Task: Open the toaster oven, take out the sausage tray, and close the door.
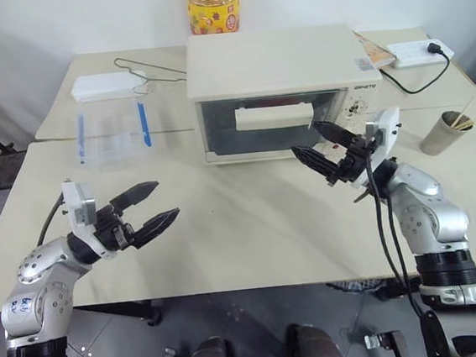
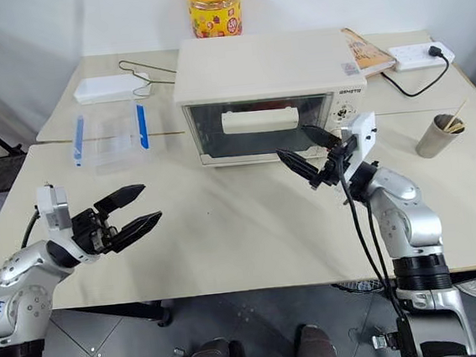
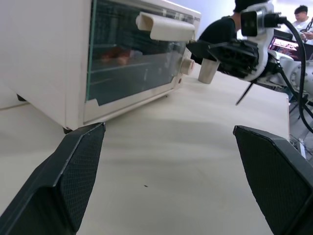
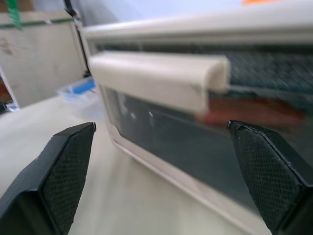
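The oven [image 2: 268, 91] stands near the middle of the table [image 2: 243, 229], its door [image 2: 260, 126] shut and upright, the cream handle [image 2: 259, 119] running across the upper part of the glass. A short word in dark capitals is printed on the front above the knobs [image 2: 344, 116], right of the door; it is too small to read surely. Through the glass the wrist views show a reddish shape, a sausage [image 4: 254, 113], lying on a rack inside the oven; the tray itself cannot be made out.

The right gripper [image 2: 309, 153] hangs just in front of the oven's right end, near the handle, fingers spread wide and holding nothing. The left gripper [image 2: 127, 213] hovers over the bare table well in front and left of the oven, fingers likewise spread wide and empty.

Behind the oven stands a yellow jar [image 2: 214, 6] with an orange lid and a colourful label, its writing unreadable. Left of the oven lies a clear box [image 2: 109, 138] with blue clips; behind that, a flat white case [image 2: 105, 89] and a wire hanger [image 2: 148, 71]. Right of the oven are a booklet [image 2: 365, 51], a power strip [image 2: 418, 55] with a black plug, and a paper cup [image 2: 434, 136] with sticks.
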### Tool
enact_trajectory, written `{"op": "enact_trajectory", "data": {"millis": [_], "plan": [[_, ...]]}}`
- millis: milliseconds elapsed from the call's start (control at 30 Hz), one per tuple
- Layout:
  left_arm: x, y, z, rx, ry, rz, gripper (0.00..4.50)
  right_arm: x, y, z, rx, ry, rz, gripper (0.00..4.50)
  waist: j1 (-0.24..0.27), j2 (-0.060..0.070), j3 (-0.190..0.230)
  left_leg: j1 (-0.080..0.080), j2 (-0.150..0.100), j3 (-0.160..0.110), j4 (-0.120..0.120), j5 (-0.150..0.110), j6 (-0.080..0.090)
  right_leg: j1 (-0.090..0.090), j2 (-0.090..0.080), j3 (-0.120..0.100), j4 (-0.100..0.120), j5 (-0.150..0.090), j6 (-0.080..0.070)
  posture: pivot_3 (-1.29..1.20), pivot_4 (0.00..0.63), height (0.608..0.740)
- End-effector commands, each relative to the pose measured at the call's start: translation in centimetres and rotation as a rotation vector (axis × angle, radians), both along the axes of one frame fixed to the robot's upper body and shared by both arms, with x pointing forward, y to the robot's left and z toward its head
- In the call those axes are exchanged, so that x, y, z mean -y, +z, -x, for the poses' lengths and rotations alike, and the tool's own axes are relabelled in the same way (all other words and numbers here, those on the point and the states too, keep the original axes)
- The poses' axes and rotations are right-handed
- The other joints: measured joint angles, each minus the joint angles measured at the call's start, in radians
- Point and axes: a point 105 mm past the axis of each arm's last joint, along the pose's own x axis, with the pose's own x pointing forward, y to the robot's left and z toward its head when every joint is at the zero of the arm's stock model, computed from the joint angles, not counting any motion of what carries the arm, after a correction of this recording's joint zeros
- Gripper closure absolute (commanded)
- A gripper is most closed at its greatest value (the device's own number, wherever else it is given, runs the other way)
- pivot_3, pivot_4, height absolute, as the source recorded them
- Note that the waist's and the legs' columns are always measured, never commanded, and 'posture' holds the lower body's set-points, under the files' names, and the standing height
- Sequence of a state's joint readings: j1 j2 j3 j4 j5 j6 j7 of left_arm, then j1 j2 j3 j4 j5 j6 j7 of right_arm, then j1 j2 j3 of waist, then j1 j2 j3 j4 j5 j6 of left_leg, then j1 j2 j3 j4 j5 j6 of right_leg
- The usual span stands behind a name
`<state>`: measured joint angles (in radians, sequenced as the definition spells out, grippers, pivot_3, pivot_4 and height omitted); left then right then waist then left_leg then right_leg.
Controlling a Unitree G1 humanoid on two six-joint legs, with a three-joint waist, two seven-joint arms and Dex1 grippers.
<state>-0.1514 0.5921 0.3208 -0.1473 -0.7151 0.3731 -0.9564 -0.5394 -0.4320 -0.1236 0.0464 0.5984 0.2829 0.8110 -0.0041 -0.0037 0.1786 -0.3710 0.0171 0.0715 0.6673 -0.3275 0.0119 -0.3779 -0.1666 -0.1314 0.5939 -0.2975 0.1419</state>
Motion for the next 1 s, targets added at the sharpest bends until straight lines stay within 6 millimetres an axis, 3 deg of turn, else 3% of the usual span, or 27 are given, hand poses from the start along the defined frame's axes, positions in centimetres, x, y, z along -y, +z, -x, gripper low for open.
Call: {"op": "enact_trajectory", "data": {"millis": [33,200,400,567,767,867,1000], "plan": [[0.3,0.7,0.3,0.028,-0.005,0.015,0.05,-0.8,1.9,0.9,0.09,0.046,-0.012,0.0,0.001,0.0,0.0,0.0,0.0,0.0,0.0,0.0,0.0,0.0,0.0,0.0,0.0,0.0,0.0,0.0,0.15,0.74],[0.1,0.4,0.1,0.016,0.004,0.021,0.05,-1.4,2.0,1.8,0.132,0.087,0.012,0.0,0.0,0.0,0.0,0.0,0.0,0.0,0.0,0.0,0.0,0.0,0.0,0.0,0.0,0.0,0.0,0.0,0.15,0.74],[-0.3,1.2,-0.4,0.013,0.023,0.059,0.05,-1.9,-1.3,4.5,0.162,0.209,0.278,0.0,-0.001,0.0,0.0,0.0,0.0,0.001,-0.001,0.0,0.0,-0.001,0.0,0.0,0.0,0.0,0.0,0.0,0.15,0.74],[-0.6,2.3,-1.1,0.034,0.028,0.099,0.05,-1.3,-2.6,4.9,0.179,0.212,0.348,0.0,-0.003,0.0,0.0,0.001,0.001,0.005,-0.001,0.0,0.0,-0.001,0.001,0.001,0.0,0.0,0.0,0.0,0.15,0.74],[-1.1,4.6,-3.6,0.101,0.075,0.179,1.84,-1.3,-2.7,4.8,0.196,0.201,0.353,0.0,0.002,-0.001,0.0,0.0,0.001,0.006,-0.001,0.0,0.0,-0.001,0.001,0.0,0.0,0.0,0.0,0.0,0.15,0.74],[-0.1,5.9,-5.9,0.151,0.085,0.178,2.84,-1.4,-3.0,4.8,0.196,0.202,0.353,0.0,0.005,-0.001,0.001,0.0,0.0,0.008,0.001,0.0,0.0,0.0,0.001,-0.001,0.0,0.0,0.0,0.0,0.15,0.74],[2.3,6.0,-7.9,0.161,0.051,0.149,4.12,-1.7,-3.2,4.8,0.202,0.207,0.36,0.0,0.003,-0.001,0.001,0.0,0.0,0.009,0.0,0.0,0.0,0.0,0.001,-0.001,-0.001,0.0,0.0,0.0,0.15,0.74]]}}
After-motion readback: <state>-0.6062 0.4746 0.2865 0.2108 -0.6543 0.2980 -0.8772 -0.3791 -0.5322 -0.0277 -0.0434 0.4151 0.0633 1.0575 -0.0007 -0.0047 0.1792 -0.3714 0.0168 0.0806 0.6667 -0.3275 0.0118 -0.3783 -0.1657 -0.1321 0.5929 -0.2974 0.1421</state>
